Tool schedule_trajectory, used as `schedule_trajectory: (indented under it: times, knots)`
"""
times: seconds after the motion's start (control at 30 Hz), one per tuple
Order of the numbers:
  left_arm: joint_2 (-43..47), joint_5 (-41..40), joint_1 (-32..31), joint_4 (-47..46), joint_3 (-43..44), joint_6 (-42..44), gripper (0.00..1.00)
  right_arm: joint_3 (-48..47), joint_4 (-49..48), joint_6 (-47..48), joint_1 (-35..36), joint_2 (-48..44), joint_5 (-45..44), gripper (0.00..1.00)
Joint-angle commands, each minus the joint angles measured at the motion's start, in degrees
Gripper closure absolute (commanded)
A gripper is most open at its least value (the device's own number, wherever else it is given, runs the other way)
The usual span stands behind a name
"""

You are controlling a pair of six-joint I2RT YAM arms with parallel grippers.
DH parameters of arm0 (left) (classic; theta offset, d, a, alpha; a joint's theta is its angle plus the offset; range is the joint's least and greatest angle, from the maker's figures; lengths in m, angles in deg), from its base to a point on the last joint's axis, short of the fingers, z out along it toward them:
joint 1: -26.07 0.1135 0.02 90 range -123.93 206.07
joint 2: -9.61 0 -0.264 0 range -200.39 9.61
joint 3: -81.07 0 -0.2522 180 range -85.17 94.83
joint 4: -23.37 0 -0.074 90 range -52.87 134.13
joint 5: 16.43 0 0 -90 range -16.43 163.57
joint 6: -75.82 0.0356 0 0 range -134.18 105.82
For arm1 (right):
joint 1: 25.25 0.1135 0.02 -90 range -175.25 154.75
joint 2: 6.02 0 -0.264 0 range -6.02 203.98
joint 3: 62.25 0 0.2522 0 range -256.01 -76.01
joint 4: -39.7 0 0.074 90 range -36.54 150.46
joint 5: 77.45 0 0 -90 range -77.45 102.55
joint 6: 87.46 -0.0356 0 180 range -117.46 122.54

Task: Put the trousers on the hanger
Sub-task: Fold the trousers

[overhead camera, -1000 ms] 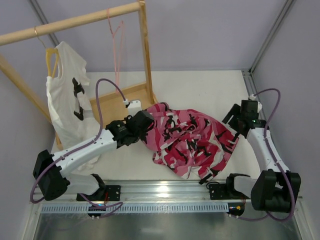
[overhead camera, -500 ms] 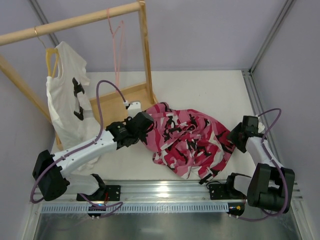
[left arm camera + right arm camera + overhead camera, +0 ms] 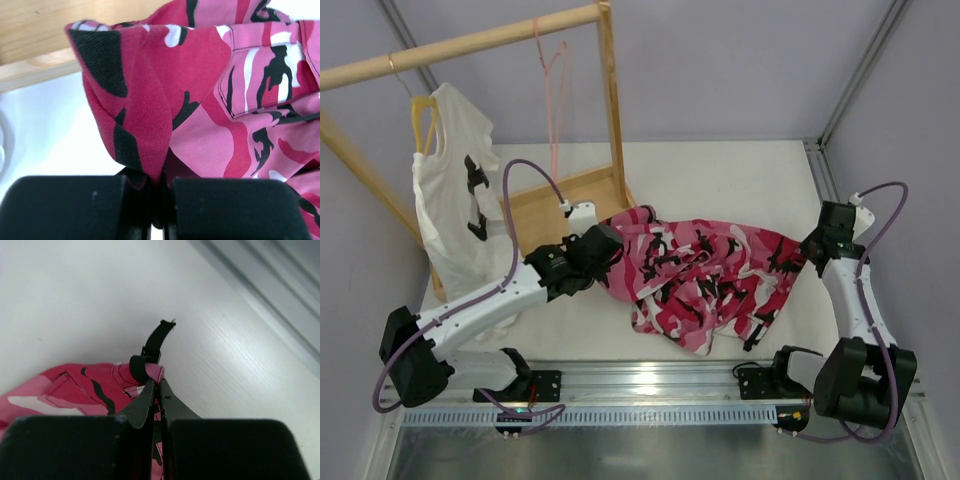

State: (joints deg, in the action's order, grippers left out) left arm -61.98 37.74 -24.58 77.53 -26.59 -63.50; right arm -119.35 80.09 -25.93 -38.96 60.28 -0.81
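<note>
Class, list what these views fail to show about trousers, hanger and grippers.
- Top view: trousers bunched, folds hiding their layout.
- Top view: hanger too thin to trace fully.
- Left wrist view: left gripper cut off by lower edge.
- Right wrist view: right gripper hides the cloth it pinches.

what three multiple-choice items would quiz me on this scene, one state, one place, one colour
1. The right gripper is: A open; B shut on the trousers; C shut on nothing.
2. The pale-pink hanger is: A hooked on the wooden rail; B lying on the trousers; C held by the right gripper.
3. The second hanger, carrying the white T-shirt, is: A blue; B yellow; C green.
Answers: B, it pinches a camouflage edge in the wrist view; A, it hangs from the rail's right part; B, yellow shows at the collar.
</note>
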Motion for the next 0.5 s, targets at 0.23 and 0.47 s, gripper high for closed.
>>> schedule_trajectory:
  times: [0.23, 0.47]
  knots:
    - [3.92, -15.22, -0.06, 8.19, 5.04, -0.95, 1.0, -16.42, -0.52, 7.54, -0.26, -1.28, -9.3, 0.96]
    - [-2.58, -13.84, -0.15, 6.19, 4.08, -2.09, 1.0, -26.78, -1.14, 9.39, -0.61, 16.91, -10.99, 0.96]
